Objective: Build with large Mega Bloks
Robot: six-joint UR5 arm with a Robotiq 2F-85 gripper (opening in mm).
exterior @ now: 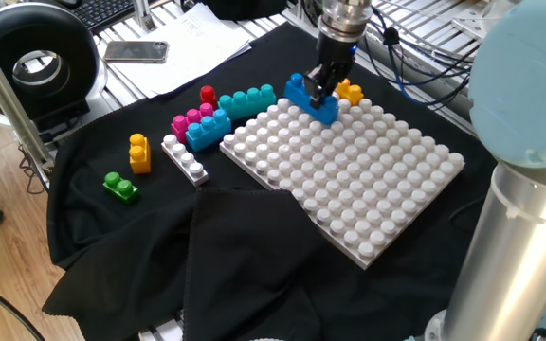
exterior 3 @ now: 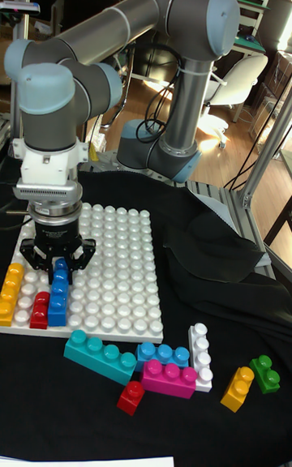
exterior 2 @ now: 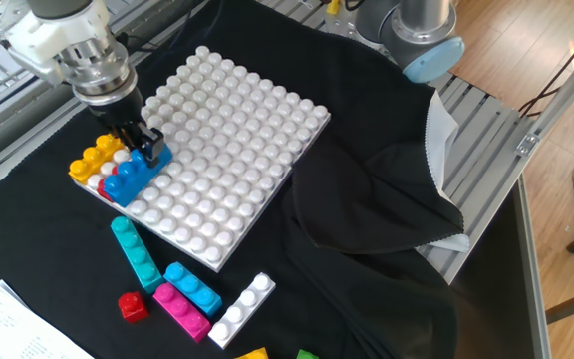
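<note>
Black two-finger gripper is clamping the far end of a long blue plastic brick, fingers sitting either side of it. Brick is lying on the big white studded plastic board, near its edge; whether it is fully pressed onto the studs is not clear. In one fixed view the gripper is coming straight down onto the blue brick at the board's far corner.

A small red brick is sitting just beside the blue one on the board, and a long yellow-orange brick is sitting along the board edge next to that.

Loose pieces are lying on the black cloth off the board: long teal brick, shorter blue brick, pink brick, white brick, small red cube brick, short yellow-orange brick, green brick. Pink, shorter blue and white ones are touching each other.
</note>
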